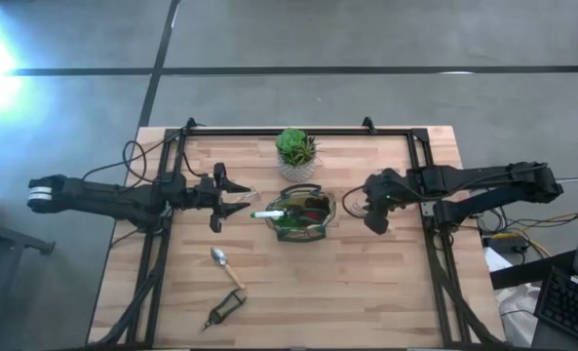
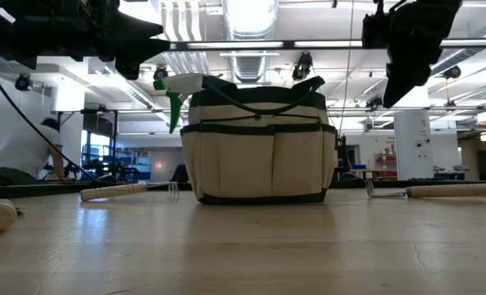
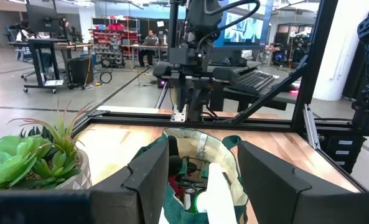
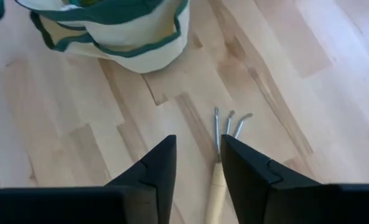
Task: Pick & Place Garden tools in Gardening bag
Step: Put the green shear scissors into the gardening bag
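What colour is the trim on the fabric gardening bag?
Dark green, running along the rim, seams and loop handles of the tan fabric gardening bag. The low view shows it best.

Bright overhead lighting; window glare; arms silhouetted.

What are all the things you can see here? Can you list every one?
Table: one, light wood, under everything.
Bag: one, tan with dark green trim, mid-table.
Spray bottle: one, green and white, sticking out of the bag.
Plant: one, green in a white pot, behind the bag.
Rakes: two, wooden handles, one left of the bag, one right of it.
Trowel: one, silver, in front of the bag.
Pruner: one, black, near the front edge.
Left tool: open, left of the bag.
Right tool: open, above the right rake.
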